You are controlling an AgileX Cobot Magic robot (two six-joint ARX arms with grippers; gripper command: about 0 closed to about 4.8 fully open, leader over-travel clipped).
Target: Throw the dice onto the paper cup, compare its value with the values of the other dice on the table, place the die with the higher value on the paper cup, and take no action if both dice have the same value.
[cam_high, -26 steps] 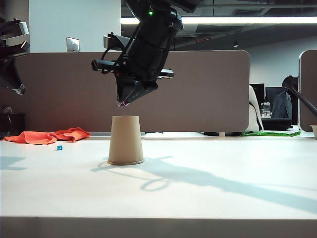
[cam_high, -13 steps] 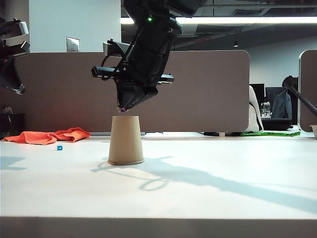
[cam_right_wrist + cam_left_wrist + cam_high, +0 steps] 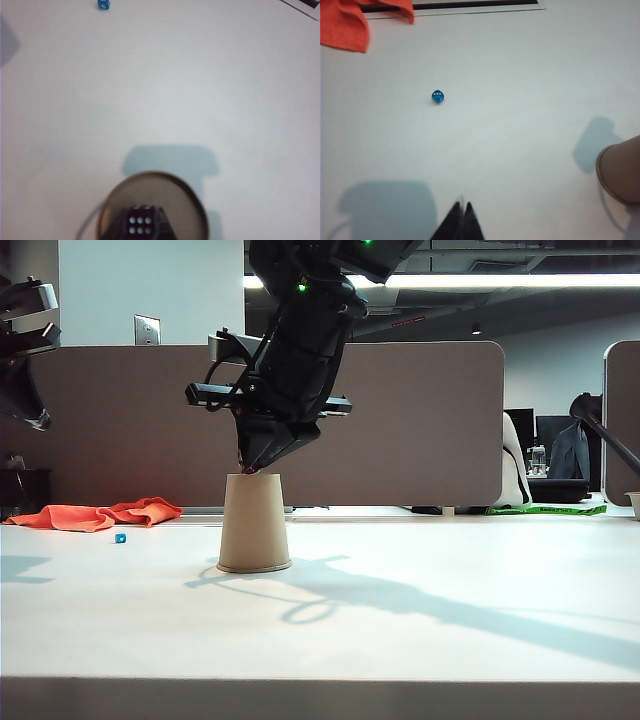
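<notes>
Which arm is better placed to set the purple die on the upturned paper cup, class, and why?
The right. The right gripper already holds the purple die just above the paper cup. The left gripper is shut and empty, high at the table's left side, away from the cup.

Low frontal exterior; downward-facing wrist cameras.

Paper cup [image 3: 254,523]: matt tan paper. Blue die [image 3: 438,97]: glossy translucent plastic (purple die [image 3: 140,226] likewise). Table [image 3: 420,620]: smooth, matt white. Cloth [image 3: 98,514]: crumpled orange fabric.
</notes>
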